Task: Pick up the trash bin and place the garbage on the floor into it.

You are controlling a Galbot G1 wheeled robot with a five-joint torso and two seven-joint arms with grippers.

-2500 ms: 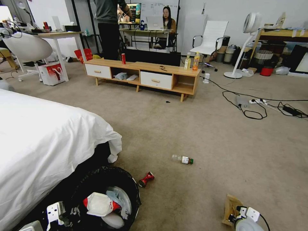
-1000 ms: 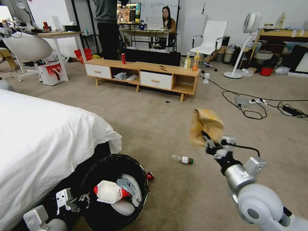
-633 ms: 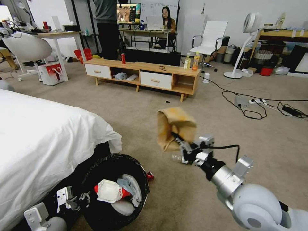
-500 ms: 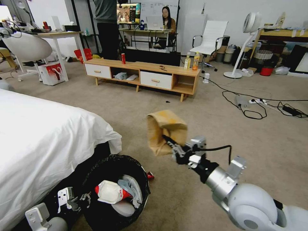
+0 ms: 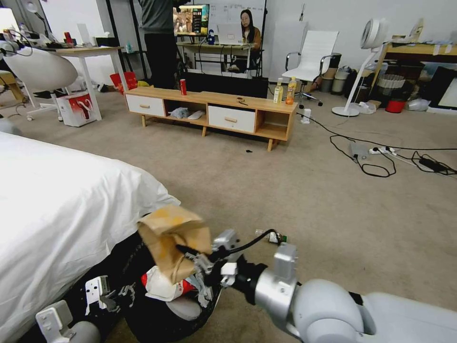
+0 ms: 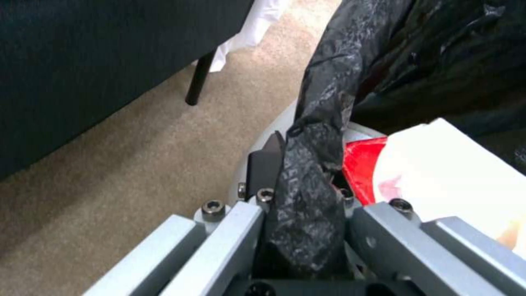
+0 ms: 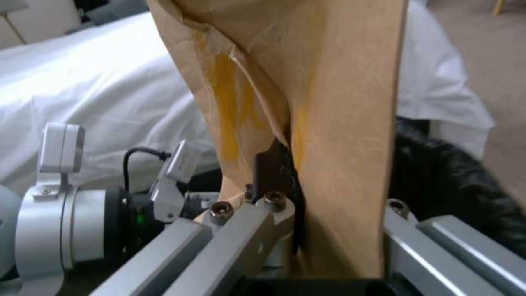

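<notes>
1. The left claw (image 6: 298, 230) is clenched on the black bag-covered rim of the trash bin (image 5: 143, 312), low at the robot's left beside the bed (image 5: 57, 209). I judge this grip keeps the bin lifted and its mouth steady so litter can be dropped in.
2. Inside the bin lie a red-and-white packet (image 5: 159, 288) and some crumpled tissue (image 5: 202, 293), so part of the garbage is already collected.
3. The right claw (image 5: 190, 259) grips the crumpled tan paper bag (image 5: 173, 240) by a fold, reaching across the robot's front. The bag hangs above the bin's opening, touching or just over the packet; which, I cannot tell. Held there, it should fall inside when released.
4. On the carpet (image 5: 333, 205) just beyond the right arm, a small clear green-capped bottle (image 5: 275, 237) lies on its side, apparently not yet picked up.
5. The beige carpet is short-piled and flat; black cables (image 5: 376, 164) trail across it at the right.
6. Farther off stands a low wooden TV cabinet (image 5: 214, 112) carrying an upright red can (image 5: 183, 87) and two tall drink bottles (image 5: 284, 91).
7. Behind it are desks, a white chair (image 5: 312, 55) and a standing fan (image 5: 364, 62).
</notes>
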